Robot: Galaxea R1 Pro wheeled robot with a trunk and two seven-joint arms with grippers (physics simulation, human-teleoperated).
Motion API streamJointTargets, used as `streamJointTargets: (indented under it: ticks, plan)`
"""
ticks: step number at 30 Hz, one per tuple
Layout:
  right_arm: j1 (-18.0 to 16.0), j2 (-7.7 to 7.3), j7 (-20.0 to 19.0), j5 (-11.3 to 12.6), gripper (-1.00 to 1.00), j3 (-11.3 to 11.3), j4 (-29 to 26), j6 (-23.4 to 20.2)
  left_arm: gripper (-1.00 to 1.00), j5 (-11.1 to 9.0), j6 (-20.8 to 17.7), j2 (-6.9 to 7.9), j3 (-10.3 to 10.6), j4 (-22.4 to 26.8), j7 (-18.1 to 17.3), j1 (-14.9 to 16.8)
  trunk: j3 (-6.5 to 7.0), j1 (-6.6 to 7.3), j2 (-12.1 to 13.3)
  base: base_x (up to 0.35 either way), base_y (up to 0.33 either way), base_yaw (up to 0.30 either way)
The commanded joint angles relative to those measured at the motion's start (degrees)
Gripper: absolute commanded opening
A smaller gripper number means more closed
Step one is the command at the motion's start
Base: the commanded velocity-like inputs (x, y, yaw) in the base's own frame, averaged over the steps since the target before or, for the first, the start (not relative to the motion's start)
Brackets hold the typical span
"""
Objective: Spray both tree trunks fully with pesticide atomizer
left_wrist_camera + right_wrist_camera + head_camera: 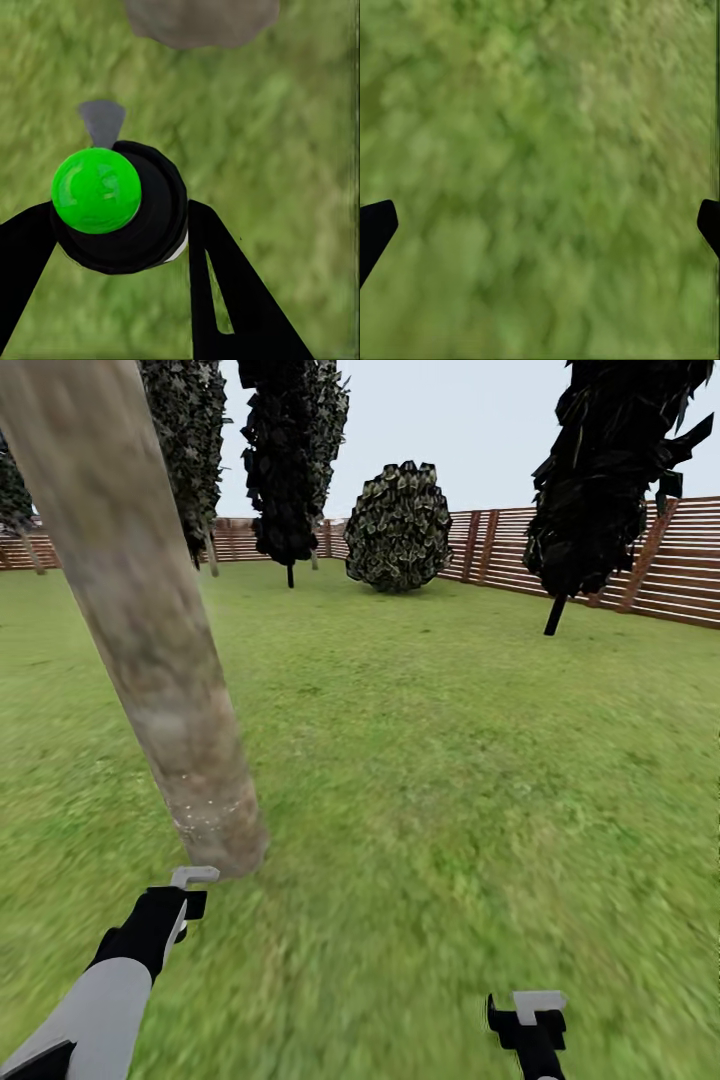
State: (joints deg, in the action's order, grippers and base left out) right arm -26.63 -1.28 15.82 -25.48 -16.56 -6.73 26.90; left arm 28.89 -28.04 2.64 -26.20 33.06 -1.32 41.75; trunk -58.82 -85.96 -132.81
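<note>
Green grass all round, blurred underfoot, running out to a brown slatted fence far ahead. Left claw clamped on the pesticide atomizer — black round body with a bright green cap facing the wrist camera and a grey nozzle jutting forward past the fingers, black fingers pressing on either side of the body. Just ahead of that claw, the foot of a tree trunk, thick, mottled beige-grey, leaning up and away out of the head view; fine white specks of pesticide dotting its lowest part, close above the grass. Same trunk base seen as a grey-brown lump beyond the nozzle in the left wrist view, near but apart from it. Left arm grey with a black wrist in the head view. Right claw spread wide, black fingertips at opposite edges of its wrist view, nothing between them but grass — well off to the right of the trunk. Farther beyond both claws: near-black column trees and a rounded leafy bush before the fence.
</note>
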Motion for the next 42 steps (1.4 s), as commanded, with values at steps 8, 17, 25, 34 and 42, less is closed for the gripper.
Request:
streamJointTargets:
  ticks: [8, 17, 25, 34, 42]
  plan:
    - [0.4, 0.04, 0.1, 0.0, 1.0, 0.0, -0.1, 0.0, -1.0, 0.2, -0.1, 0.18, 0.0, 0.4, 0.0, 0.0, 0.0, 0.0, 0.0, 0.089, -0.27, 0.001]
    - [0.4, 0.06, 0.1, 0.1, 1.0, 0.0, -0.1, 0.0, -1.0, 0.4, -0.2, 0.92, 0.0, 0.6, 0.2, 0.0, 0.0, 0.0, 0.0, 0.089, -0.27, 0.208]
    - [0.4, -0.06, 0.1, 0.1, 1.0, 0.0, 0.0, 0.0, -1.0, 0.0, -0.1, 0.03, 0.0, 0.0, -0.2, -0.1, 0.0, 0.0, 0.0, 0.085, -0.27, 0.277]
    - [0.4, -0.08, 0.1, 0.1, 1.0, 0.0, -0.1, 0.0, -1.0, -0.1, -1.1, -1.28, 0.5, 0.9, -0.4, 2.8, 0.0, 0.0, 0.0, -0.015, -0.109, 0.277]
    - [0.4, -0.17, 0.1, 0.1, 1.0, 0.0, -0.1, 0.0, -1.0, -0.1, -8.3, -3.14, 4.1, 0.9, -3.7, 13.0, 0.0, 0.0, 0.0, 0.0, 0.0, 0.044]
